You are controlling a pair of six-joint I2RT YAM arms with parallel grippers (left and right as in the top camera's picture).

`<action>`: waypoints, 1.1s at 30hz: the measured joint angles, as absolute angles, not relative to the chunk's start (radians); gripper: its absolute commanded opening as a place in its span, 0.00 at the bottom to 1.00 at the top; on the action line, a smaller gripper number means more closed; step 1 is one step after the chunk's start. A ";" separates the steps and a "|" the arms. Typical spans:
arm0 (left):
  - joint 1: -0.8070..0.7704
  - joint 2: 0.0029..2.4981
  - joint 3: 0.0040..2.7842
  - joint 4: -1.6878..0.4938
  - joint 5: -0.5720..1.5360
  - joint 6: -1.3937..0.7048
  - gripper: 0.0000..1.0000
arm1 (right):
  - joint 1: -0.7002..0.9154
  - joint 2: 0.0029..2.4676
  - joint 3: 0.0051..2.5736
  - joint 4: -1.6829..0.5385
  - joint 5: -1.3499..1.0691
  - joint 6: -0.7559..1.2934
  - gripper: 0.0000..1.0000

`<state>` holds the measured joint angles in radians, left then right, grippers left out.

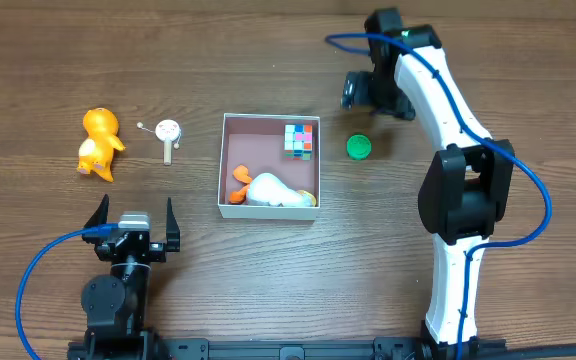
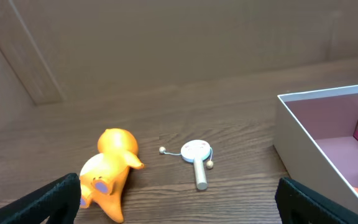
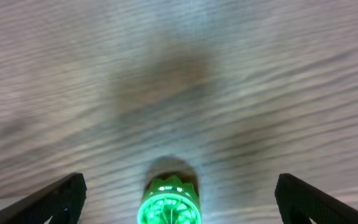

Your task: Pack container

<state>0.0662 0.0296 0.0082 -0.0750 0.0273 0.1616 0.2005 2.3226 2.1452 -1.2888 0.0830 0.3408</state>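
Two claws: both spread wide, nothing held in either.
Overhead, box: the container (image 1: 222, 160) sits mid-table, with a colour cube (image 1: 299, 140) and a white-and-orange toy (image 1: 271, 190) lying inside.
Overhead, loose bits: a green cap (image 1: 359, 148) lies just off the container's right wall; an orange duck (image 1: 99, 143) and a little drum rattle (image 1: 168, 131) lie off to its left.
Overhead, who's nearer: the right claw (image 1: 356, 92) hangs near the cap, on its far side. The left claw (image 1: 134, 212) sits low by its own base, nearer the duck and rattle.
Left wrist: the left claw (image 2: 178, 183) faces the orange duck (image 2: 107, 174) and the rattle (image 2: 196, 155), both ahead between its fingers, not touched. The container's white wall (image 2: 297, 134) shows at the right edge.
Right wrist: the cap (image 3: 169, 202) glows at the bottom edge, roughly centred between the right claw's (image 3: 179, 180) fingers; the table is blurry.
Key relation: the cap is round, so there's no long axis to line up. It looks like a straight drop for the right arm, then a short carry to the robot's left into the box.
Guess: the cap goes next, the duck and rattle are the left arm's job.
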 measured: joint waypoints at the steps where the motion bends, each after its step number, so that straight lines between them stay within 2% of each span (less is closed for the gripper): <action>1: 0.066 0.030 0.008 -0.075 0.027 0.162 1.00 | 0.199 2.324 2.229 -1.298 0.094 0.329 1.00; 6: 0.066 0.030 0.008 -0.075 0.027 0.162 1.00 | 0.191 2.324 2.452 -1.387 0.147 0.314 1.00; 12: 0.066 0.030 0.008 -0.075 0.027 0.162 1.00 | 0.065 2.324 2.495 -1.560 0.155 0.337 1.00; 33: 0.066 0.030 0.008 -0.058 0.015 0.166 1.00 | 0.015 2.324 2.495 -1.460 0.136 0.340 1.00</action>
<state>0.0662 0.0296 0.0078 -0.0582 0.0154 0.1658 0.0154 2.3238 2.4947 -1.4597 0.1364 0.3397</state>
